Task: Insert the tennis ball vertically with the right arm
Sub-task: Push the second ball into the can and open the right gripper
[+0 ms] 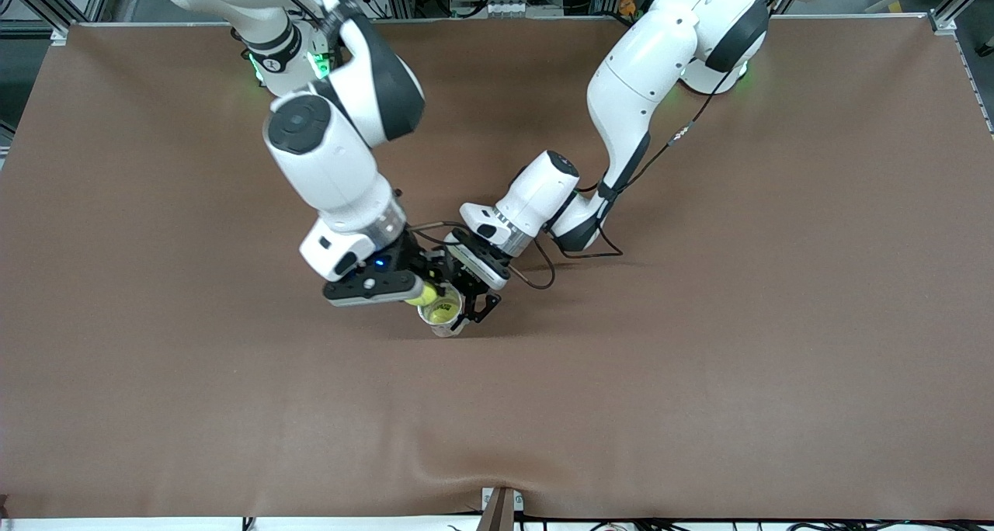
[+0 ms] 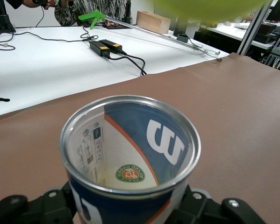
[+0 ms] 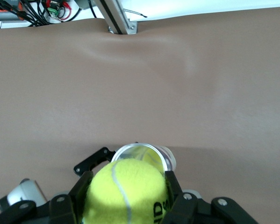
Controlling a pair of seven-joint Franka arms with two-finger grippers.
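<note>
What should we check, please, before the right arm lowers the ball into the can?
1. Ball gripped by the right pincer: ok, fingers on both sides.
2. Can held by the left pincer: ok, clamped near its rim.
3. Can upright with its mouth open: ok, the left wrist view looks into a rim with no lid.
4. Can has room: ok; the front view shows one ball deep inside.
5. Ball centred over the mouth: not ok; in the front view it sits toward the right arm's end of the rim.
6. Clearance between the two pincers: cannot tell; they look very close.
</note>
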